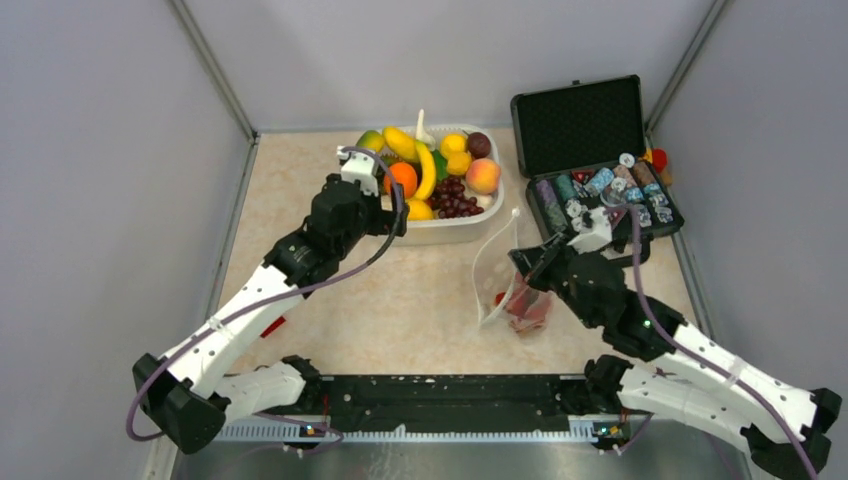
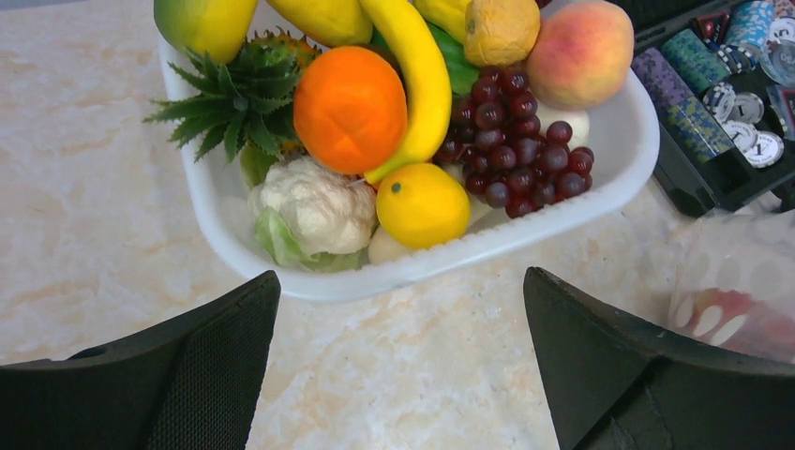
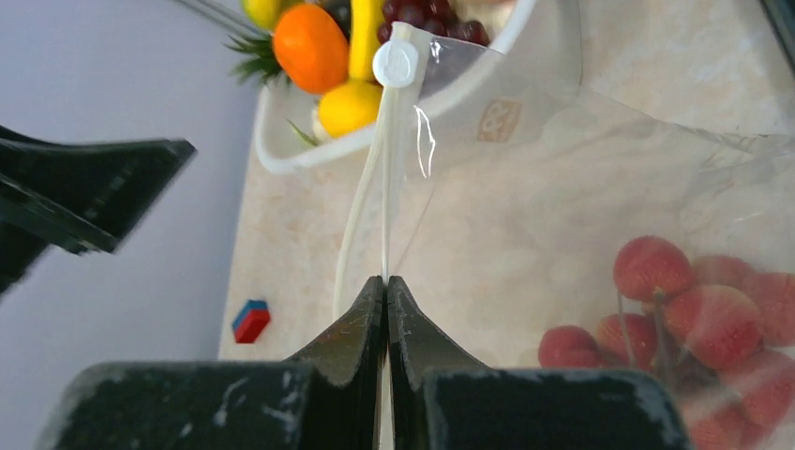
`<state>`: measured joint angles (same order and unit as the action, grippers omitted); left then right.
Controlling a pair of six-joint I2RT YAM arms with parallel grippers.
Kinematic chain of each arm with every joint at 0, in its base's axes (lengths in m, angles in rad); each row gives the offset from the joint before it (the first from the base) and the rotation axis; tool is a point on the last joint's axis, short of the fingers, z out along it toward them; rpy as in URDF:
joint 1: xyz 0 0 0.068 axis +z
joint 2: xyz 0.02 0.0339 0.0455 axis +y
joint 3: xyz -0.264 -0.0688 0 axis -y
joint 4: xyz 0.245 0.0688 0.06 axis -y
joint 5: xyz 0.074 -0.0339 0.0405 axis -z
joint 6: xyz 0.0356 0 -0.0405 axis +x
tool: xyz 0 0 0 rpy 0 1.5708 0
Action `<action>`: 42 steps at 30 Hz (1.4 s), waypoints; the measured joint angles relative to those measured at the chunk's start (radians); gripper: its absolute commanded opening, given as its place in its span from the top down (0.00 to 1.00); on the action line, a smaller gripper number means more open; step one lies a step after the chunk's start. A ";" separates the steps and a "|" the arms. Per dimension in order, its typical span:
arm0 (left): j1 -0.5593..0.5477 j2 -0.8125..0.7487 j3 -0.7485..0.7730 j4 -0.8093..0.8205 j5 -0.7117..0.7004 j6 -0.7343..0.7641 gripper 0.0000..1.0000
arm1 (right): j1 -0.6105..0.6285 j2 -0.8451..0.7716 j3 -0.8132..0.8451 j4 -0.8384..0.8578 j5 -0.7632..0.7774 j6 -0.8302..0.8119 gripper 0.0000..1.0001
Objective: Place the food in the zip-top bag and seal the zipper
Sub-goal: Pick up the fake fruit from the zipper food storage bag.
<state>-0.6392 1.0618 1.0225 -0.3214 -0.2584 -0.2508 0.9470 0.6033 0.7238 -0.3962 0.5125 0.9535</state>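
The clear dotted zip-top bag (image 1: 505,290) stands right of centre, held up by my right gripper (image 1: 527,262). In the right wrist view the gripper (image 3: 386,281) is shut on the whitish zipper strip (image 3: 384,202), whose round slider (image 3: 397,64) sits at the far end. Red lychees (image 3: 689,309) lie inside the bag. My left gripper (image 2: 398,309) is open and empty, just in front of the white tub (image 2: 600,178). The tub holds an orange (image 2: 350,109), banana (image 2: 422,80), peach (image 2: 579,52), purple grapes (image 2: 520,155) and a yellow lemon (image 2: 422,203).
An open black case (image 1: 595,165) of poker chips stands at the back right, next to the tub. A small red and blue block (image 3: 251,320) lies on the table near the left arm. Grey walls close in on both sides.
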 measured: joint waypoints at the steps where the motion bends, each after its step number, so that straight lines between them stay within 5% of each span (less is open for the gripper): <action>1: 0.011 0.018 0.014 0.000 0.008 0.002 0.01 | 0.000 0.040 0.000 0.008 -0.010 0.000 1.00; 7: 0.065 0.120 0.072 0.007 0.087 0.010 0.01 | 0.000 0.212 0.005 0.021 -0.080 -0.029 1.00; 19: 0.159 0.297 0.142 0.075 0.192 0.016 0.09 | 0.000 0.180 0.003 0.119 -0.130 -0.036 1.00; 27: 0.166 0.386 0.178 0.112 0.261 0.004 0.04 | 0.000 0.167 0.002 0.120 -0.133 -0.035 1.00; 42: 0.166 0.562 0.246 0.145 0.119 -0.013 0.07 | 0.000 0.163 -0.013 0.137 -0.134 -0.029 1.00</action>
<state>-0.4728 1.6241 1.2682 -0.1768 -0.1398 -0.2642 0.9470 0.7662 0.7113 -0.2588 0.3782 0.9249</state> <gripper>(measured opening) 0.939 0.006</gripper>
